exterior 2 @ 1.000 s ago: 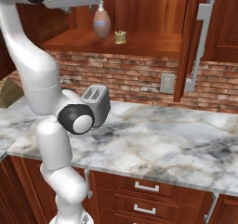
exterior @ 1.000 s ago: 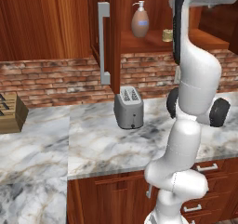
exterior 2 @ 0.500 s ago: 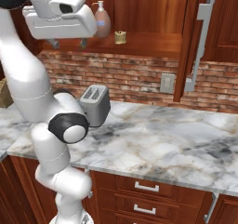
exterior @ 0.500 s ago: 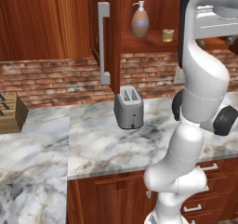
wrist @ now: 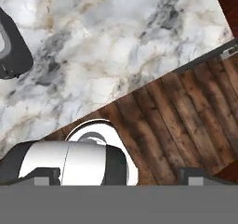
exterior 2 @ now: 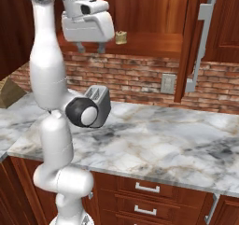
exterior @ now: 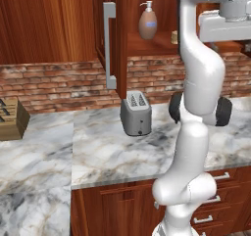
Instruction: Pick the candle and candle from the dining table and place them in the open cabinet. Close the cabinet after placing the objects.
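Observation:
The short tan candle (exterior 2: pixel 121 37) stands on the shelf of the open wall cabinet (exterior 2: pixel 156 45); its edge (exterior: pixel 174 36) peeks out beside my arm. My gripper (exterior 2: pixel 90 47) hangs open in front of that shelf, just left of the candle, pointing down with nothing between its fingers. Its dark fingertips (wrist: pixel 195 175) look straight down at the marble counter and the floor. The cabinet's left door (exterior: pixel 120 39) and right door (exterior 2: pixel 189 42) stand open, each with a long silver handle. The slim brass candlestick and the dining table are out of view.
A brown soap dispenser (exterior: pixel 147 22) stands on the same shelf. Below, on the marble counter (exterior: pixel 103 152), sit a grey toaster (exterior: pixel 136 113) and a knife block (exterior: pixel 12 118) at the far left. A wall outlet (exterior 2: pixel 167 83) is in the brick backsplash.
My hand has come lower in front of the cabinet, still pointing downward. The tan candle stays on the shelf.

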Available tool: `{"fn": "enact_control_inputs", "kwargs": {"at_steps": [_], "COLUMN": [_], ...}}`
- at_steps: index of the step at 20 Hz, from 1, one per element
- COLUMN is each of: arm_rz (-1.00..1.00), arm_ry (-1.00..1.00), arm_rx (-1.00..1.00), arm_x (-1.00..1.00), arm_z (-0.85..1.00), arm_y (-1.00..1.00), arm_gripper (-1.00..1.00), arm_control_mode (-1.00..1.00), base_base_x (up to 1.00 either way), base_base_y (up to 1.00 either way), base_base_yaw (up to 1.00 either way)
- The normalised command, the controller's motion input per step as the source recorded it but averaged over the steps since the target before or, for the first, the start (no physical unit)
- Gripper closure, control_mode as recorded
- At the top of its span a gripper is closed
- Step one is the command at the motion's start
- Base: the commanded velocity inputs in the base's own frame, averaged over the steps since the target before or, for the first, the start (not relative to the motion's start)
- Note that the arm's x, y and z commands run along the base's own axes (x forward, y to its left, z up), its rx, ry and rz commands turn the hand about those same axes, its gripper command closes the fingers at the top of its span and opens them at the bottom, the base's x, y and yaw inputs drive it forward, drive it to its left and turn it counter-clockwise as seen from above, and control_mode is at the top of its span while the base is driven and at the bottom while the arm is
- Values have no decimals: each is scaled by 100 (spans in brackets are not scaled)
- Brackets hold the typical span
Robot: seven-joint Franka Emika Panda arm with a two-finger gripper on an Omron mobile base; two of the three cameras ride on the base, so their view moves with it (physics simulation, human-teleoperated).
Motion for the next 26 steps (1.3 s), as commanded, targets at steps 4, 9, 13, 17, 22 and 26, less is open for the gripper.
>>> {"fn": "enact_control_inputs", "kwargs": {"at_steps": [4,9,13,17,22,26], "arm_rz": [-8,0,0,0,-3,17], "arm_ry": [87,47,1,-39,-56,-49], "arm_rx": [25,15,2,0,10,7], "arm_x": [-100,-100,-100,-100,-100,-92], "arm_z": [-2,-38,-69,-19,-41,-94], "arm_y": [40,61,85,77,-4,-4], "arm_gripper": [-100,-100,-100,-100,-100,-100], "arm_control_mode": [-100,-100,-100,-100,-100,-100], "base_base_x": [0,0,0,0,0,0], "base_base_y": [0,0,0,0,0,0], "base_base_yaw": [0,0,0,0,0,0]}}
